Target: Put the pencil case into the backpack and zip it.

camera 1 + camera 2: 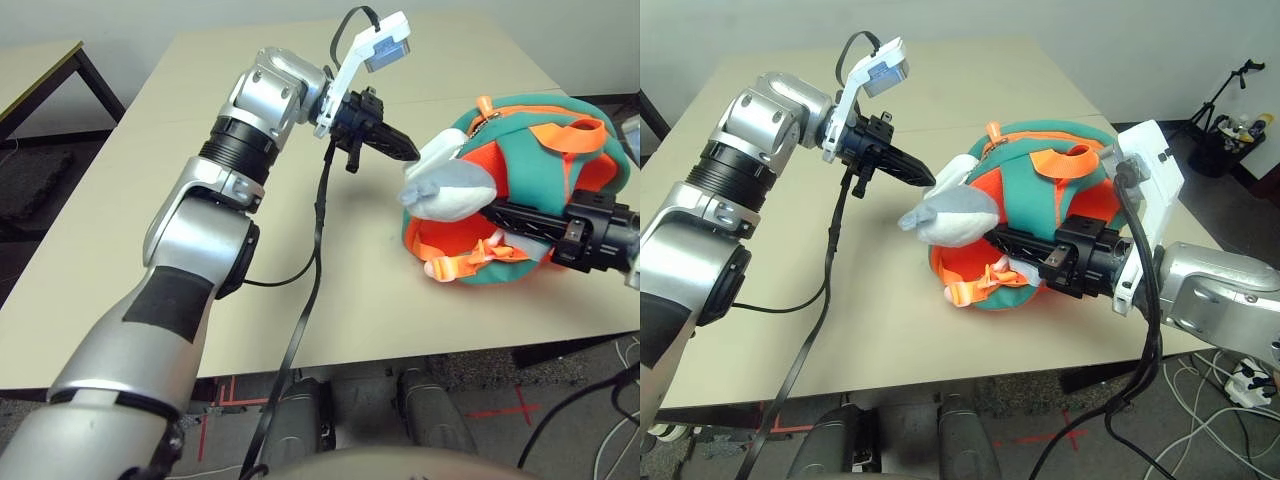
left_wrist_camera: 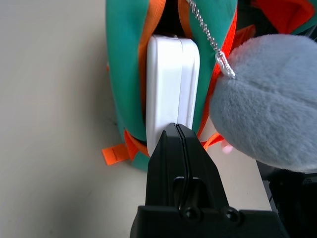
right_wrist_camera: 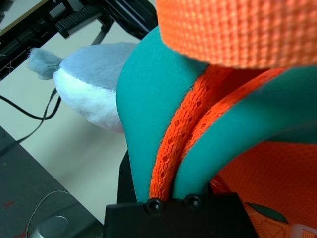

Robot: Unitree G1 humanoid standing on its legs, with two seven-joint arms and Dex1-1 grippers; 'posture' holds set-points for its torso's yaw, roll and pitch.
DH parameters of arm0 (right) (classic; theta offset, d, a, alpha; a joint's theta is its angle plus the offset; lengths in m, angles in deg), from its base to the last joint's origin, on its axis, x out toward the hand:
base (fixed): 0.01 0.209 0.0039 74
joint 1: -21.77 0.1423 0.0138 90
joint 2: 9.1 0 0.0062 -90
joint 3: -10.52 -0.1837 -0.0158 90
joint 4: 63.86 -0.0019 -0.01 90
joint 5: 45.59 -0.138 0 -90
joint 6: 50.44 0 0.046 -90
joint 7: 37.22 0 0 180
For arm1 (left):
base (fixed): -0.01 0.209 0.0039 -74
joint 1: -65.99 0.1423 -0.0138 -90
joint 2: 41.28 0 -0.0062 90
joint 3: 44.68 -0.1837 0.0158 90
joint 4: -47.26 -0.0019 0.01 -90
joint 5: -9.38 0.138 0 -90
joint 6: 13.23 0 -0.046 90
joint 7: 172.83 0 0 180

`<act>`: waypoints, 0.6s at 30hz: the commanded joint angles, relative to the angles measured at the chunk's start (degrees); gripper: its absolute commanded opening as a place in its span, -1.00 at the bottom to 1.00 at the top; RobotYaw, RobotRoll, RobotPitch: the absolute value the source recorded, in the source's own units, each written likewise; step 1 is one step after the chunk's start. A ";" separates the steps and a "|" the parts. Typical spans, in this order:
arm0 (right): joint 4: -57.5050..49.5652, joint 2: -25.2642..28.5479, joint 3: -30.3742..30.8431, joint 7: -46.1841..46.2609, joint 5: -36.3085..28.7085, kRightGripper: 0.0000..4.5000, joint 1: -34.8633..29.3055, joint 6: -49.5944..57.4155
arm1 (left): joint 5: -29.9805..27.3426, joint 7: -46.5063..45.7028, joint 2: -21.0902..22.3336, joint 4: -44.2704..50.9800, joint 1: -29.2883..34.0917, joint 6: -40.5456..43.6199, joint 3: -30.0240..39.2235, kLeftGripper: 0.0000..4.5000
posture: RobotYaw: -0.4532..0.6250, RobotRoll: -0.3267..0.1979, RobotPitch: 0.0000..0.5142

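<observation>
The orange and teal backpack lies on the right half of the table, with a grey plush fin hanging at its front. The white pencil case stands on edge in the backpack's opening, between the teal rims, one end still sticking out. My left gripper is shut, its black tip right at that outer end of the case; it holds nothing. My right gripper reaches in from the right under the plush fin and is shut on the backpack's teal and orange edge.
A black cable hangs from my left wrist across the tan table and over its front edge. A dark stand and cables are on the floor at the right. Another table stands at the far left.
</observation>
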State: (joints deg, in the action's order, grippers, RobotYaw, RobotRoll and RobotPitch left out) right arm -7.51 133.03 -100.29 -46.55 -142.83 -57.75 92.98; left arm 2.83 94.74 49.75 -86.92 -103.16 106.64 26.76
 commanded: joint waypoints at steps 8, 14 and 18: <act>-1.85 -0.04 0.99 0.14 -2.52 -0.95 0.59 -0.21 | 0.63 -7.79 -9.96 -5.66 0.43 -3.50 1.30 -1.00 | -0.53 0.25 -0.66; -1.80 -0.42 1.96 0.41 -2.29 -0.95 1.33 -0.33 | -0.06 -14.07 -17.41 -8.97 -0.10 -5.16 4.56 -1.00 | -0.54 0.25 -0.65; -1.68 -0.38 1.88 0.36 -2.17 -0.95 1.30 -0.25 | 0.67 -13.56 -15.26 -8.23 -0.13 -6.83 5.39 -1.00 | -0.53 0.25 -0.67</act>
State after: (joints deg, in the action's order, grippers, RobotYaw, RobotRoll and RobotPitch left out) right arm -7.06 133.03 -99.47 -44.99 -143.74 -57.41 92.97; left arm 3.29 80.87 34.98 -95.65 -102.74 101.18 31.92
